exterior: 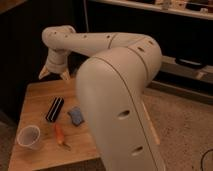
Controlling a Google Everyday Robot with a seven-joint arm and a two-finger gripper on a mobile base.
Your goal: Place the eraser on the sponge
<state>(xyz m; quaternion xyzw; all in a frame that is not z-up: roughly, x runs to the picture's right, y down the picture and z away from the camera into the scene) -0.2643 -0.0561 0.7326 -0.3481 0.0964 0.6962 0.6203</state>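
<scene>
The eraser [54,109], a black oblong block with thin white stripes, lies on the wooden table [37,97] left of centre. Just to its right lies the sponge [76,115], a small blue-grey pad, with a narrow gap between them. My gripper [54,74] hangs at the end of the white arm above the table's far edge, higher than the eraser and behind it. Its two tan fingers point down and are spread apart with nothing between them.
An orange carrot-shaped item [60,135] lies in front of the eraser. A translucent plastic cup [28,136] stands near the table's front left corner. The bulky white arm [117,95] covers the table's right side. Dark cabinets stand behind.
</scene>
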